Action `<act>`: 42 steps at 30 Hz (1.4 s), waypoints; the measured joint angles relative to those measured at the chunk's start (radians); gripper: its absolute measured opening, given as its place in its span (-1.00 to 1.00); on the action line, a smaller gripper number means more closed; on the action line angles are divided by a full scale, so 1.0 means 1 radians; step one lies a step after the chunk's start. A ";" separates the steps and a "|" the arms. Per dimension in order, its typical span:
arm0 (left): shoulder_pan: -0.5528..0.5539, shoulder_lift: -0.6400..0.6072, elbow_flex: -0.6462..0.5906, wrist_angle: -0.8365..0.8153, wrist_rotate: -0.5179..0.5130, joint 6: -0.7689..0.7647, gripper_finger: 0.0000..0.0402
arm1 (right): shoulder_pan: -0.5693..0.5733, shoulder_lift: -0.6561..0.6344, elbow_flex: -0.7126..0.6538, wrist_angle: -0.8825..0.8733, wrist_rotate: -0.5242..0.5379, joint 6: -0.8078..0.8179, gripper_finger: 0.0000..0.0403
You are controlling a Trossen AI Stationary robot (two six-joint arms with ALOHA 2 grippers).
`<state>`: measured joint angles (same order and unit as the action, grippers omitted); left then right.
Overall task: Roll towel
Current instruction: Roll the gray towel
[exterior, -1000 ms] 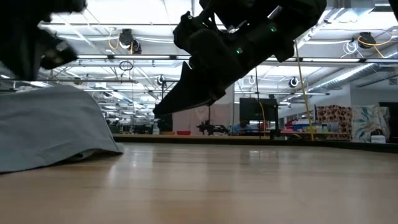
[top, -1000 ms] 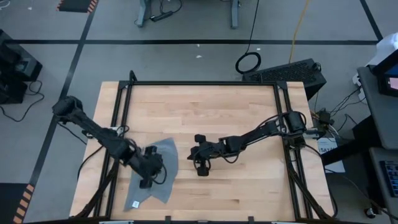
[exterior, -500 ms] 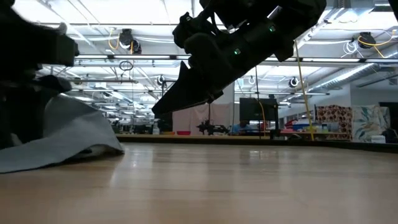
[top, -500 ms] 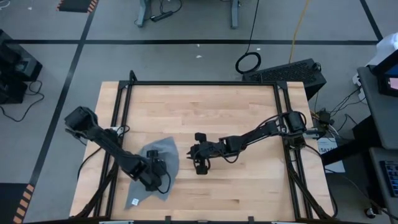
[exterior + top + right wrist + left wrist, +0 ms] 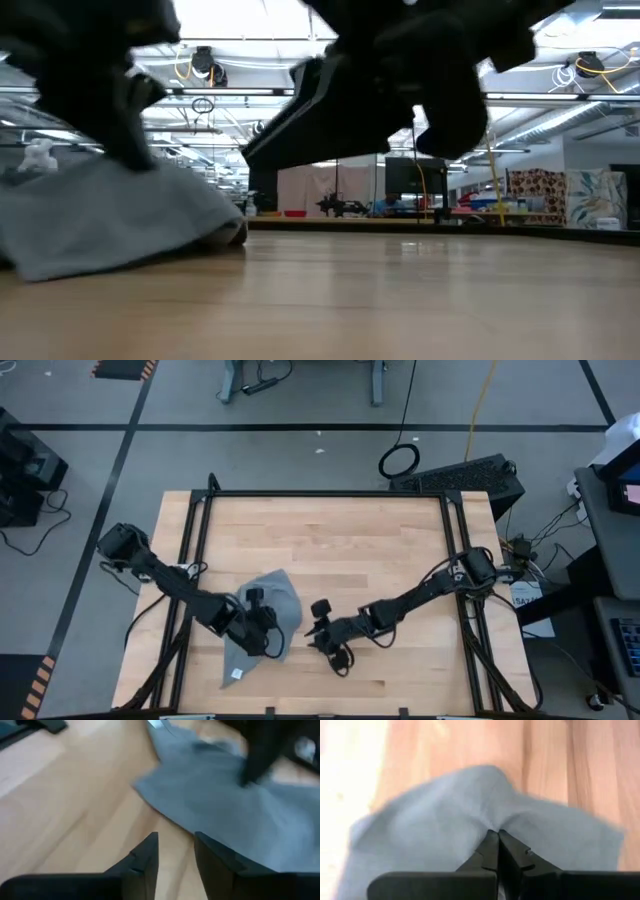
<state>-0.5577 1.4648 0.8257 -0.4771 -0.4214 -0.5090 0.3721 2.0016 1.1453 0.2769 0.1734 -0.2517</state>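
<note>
**Towel pinched by left jaws, right jaws open beside it**

High view: towel (image 5: 262, 622) lies crumpled on the front-left part of the worktop (image 5: 330, 545), white tag (image 5: 238, 673) at its near corner. Left gripper (image 5: 262, 632) sits over the middle of the cloth. Right gripper (image 5: 325, 642) is just to the right of the cloth's right edge, on bare wood. Jaw state is not readable from above for either arm.

Low view: adds height. The towel (image 5: 110, 215) is humped up off the worktop (image 5: 400, 300) rather than flat, with the dark left arm coming down onto it. The right arm hangs clear of the wood, a gap under it.

Left wrist view: left jaws closed, tips together, pinching a raised fold of the towel (image 5: 445, 815). Creases run out from the pinch point; cloth spreads ahead of the jaws and to both sides of them.

Right wrist view: right jaws parted, nothing between them. The towel (image 5: 220, 810) lies ahead of the jaws, its nearest edge just short of the tips, not touching. The left arm shows as a dark blur on the cloth beyond.
</note>
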 joint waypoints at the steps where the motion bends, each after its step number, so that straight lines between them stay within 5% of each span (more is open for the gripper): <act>1: 0.011 -0.019 0.000 -0.003 -0.017 -0.002 -0.98 | 0.011 0.006 0.000 0.018 0.024 -0.013 -0.35; 10: 0.112 -0.094 0.000 0.106 -0.065 0.024 -0.97 | 0.048 0.108 0.000 0.160 0.278 -0.157 0.03; 17: 0.170 -0.097 0.000 0.164 -0.062 0.047 -0.97 | 0.059 0.199 0.001 0.385 0.426 -0.357 0.10; 36: 0.237 -0.097 0.000 0.245 -0.001 0.044 -0.97 | 0.067 0.204 0.001 0.446 0.565 -0.574 -0.01; 42: 0.237 -0.097 0.000 0.244 -0.001 0.044 -0.97 | 0.077 0.204 0.001 0.447 0.602 -0.577 -0.40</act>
<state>-0.3210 1.3682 0.8257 -0.2334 -0.4225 -0.4648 0.4490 2.2051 1.1461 0.7242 0.7750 -0.8291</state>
